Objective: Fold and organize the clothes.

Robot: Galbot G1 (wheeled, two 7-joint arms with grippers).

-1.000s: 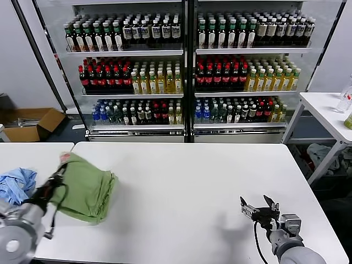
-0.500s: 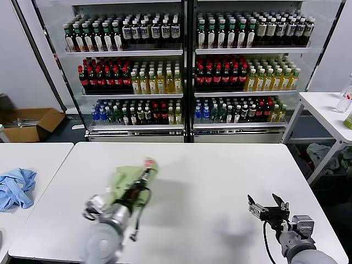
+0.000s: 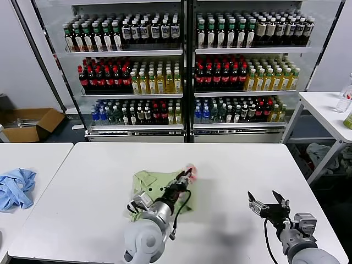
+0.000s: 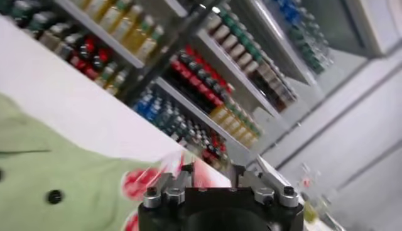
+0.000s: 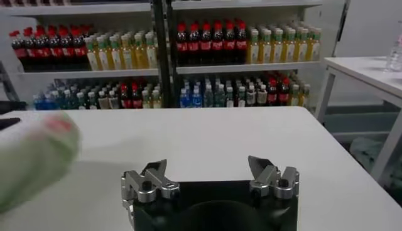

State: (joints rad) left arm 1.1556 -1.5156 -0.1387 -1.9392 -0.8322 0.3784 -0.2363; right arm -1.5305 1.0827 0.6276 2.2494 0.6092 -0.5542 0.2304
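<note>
Shirt (image 3: 147, 182) sits mid-table, near our front edge, being released by our left gripper (image 3: 184, 177); our right gripper (image 3: 269, 202) hovers wide near the front-right corner.

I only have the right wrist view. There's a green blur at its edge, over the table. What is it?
Observer: The light green polo shirt, being released by the left end effector near the middle of the table.
Operator: Which part is it releasing?
Observer: The left wrist view shows the red-and-white chest print right at the fingers.
Operator: Anything else nearby?
Observer: A light blue garment lies on the neighbouring table, on the left.
</note>
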